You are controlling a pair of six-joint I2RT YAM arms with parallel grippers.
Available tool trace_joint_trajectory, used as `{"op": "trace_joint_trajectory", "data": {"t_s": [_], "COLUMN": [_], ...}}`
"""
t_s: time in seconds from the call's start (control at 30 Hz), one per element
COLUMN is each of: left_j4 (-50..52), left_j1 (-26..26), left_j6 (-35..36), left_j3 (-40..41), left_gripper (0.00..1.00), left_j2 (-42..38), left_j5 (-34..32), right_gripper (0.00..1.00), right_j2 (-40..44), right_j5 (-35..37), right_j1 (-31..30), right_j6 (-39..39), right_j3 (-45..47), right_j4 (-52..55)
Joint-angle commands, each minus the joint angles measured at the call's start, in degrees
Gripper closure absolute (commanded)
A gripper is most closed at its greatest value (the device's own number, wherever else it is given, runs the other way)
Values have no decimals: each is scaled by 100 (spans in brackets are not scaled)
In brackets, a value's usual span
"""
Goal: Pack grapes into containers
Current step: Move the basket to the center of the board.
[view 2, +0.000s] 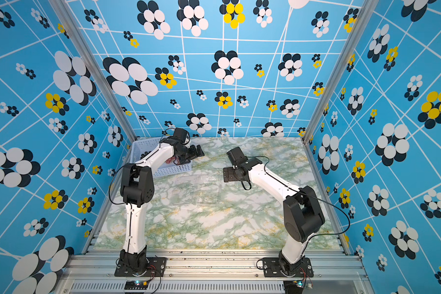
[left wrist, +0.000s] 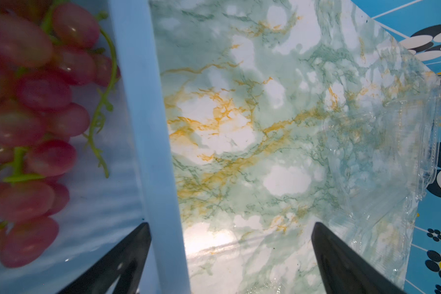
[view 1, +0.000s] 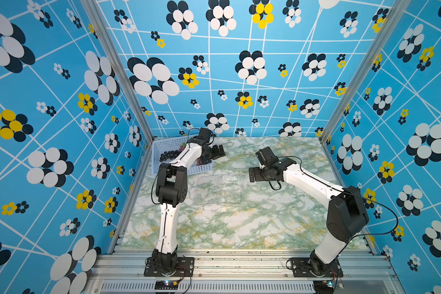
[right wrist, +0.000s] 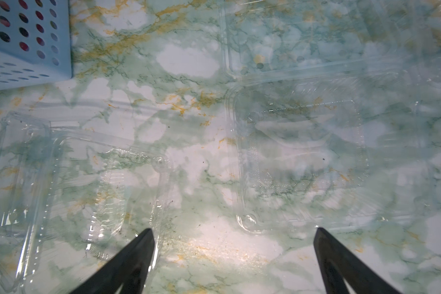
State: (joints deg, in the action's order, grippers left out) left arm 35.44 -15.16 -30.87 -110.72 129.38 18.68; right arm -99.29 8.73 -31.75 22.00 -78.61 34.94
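Marble tabletop (view 1: 239, 229), blue flowered walls (view 1: 214, 84); clear containers (view 1: 229, 188) mid-table, basket (view 1: 201, 169) far-left.

Posture and jaw state, both sides.

The left arm (view 1: 167, 224) stood upright from its base and bent sharply at the elbow. Its forearm ran away from the near edge and inward, ending in the left gripper (left wrist: 231, 225), jaws spread wide. The right arm (view 1: 308, 180) leaned outward from its base, forearm stretched toward the middle. The right gripper (right wrist: 233, 229) pointed downward, jaws likewise spread wide. The two grippers stood well apart.
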Motion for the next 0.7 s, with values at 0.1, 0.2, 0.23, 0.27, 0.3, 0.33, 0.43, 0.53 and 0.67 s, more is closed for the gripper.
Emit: {"op": "trace_joint_trajectory", "data": {"t_s": [0.1,0.2,0.23,0.27,0.3,0.33,0.43,0.53,0.67], "left_j4": [185,328,361,371,346,289,-151,-555,-573], "left_j1": [-294,-238,-201,-152,-85,-11,361,725,1015], "left_j6": [-243,-180,-146,-121,-127,-181,-705,-1227,-1535], "left_j3": [33,41,34,41,65,117,425,666,489], "left_gripper": [1,0,0,0,0,0,2,3,4], "left_j2": [-143,-371,-468,-577,-681,-760,-984,-1076,-876], "left_j5": [201,-15,-110,-215,-303,-336,-185,-154,-318], "right_gripper": [1,1,1,1,1,1,1,1,1], "right_j2": [293,414,447,485,533,562,684,791,894], "right_j5": [90,24,15,6,10,0,-155,-430,-733], "right_j1": [192,239,235,241,247,250,248,240,219], "right_j6": [67,78,73,68,64,62,27,-3,-34], "right_j3": [144,277,313,364,412,440,466,454,386], "right_j4": [89,31,22,5,-22,-41,-141,-373,-738]}}
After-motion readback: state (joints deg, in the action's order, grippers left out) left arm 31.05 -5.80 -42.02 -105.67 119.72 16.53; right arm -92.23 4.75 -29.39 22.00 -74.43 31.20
